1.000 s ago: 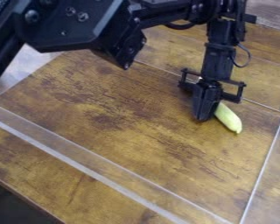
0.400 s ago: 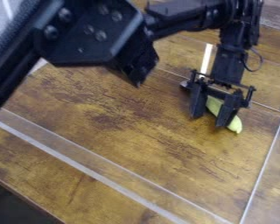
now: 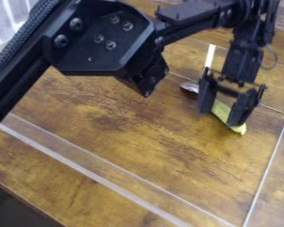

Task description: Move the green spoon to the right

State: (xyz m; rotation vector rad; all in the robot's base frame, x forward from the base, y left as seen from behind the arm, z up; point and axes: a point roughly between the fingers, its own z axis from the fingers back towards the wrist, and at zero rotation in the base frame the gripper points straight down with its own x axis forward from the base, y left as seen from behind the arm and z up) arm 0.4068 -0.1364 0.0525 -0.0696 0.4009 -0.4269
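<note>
The green spoon (image 3: pixel 237 124) lies on the wooden table at the right, near the clear right-hand wall. Part of its yellow-green handle shows, between and just below the fingers. Its metal bowl partly shows just left of the fingers. My gripper (image 3: pixel 231 110) points steeply down right over the handle. It is open, with one black finger (image 3: pixel 211 102) on each side of the handle. I cannot tell whether the fingertips still touch the spoon.
The arm's large black body (image 3: pixel 103 44) fills the upper left and hides the table behind it. A clear plastic wall (image 3: pixel 85 170) runs diagonally across the front and another (image 3: pixel 272 168) along the right. A pale upright strip (image 3: pixel 211 58) stands behind the gripper.
The jaws were shut on the spoon's handle and have opened, leaving the spoon lying on the table. The gripper has risen slightly and rolled. The arm's body has swung closer to the camera.
</note>
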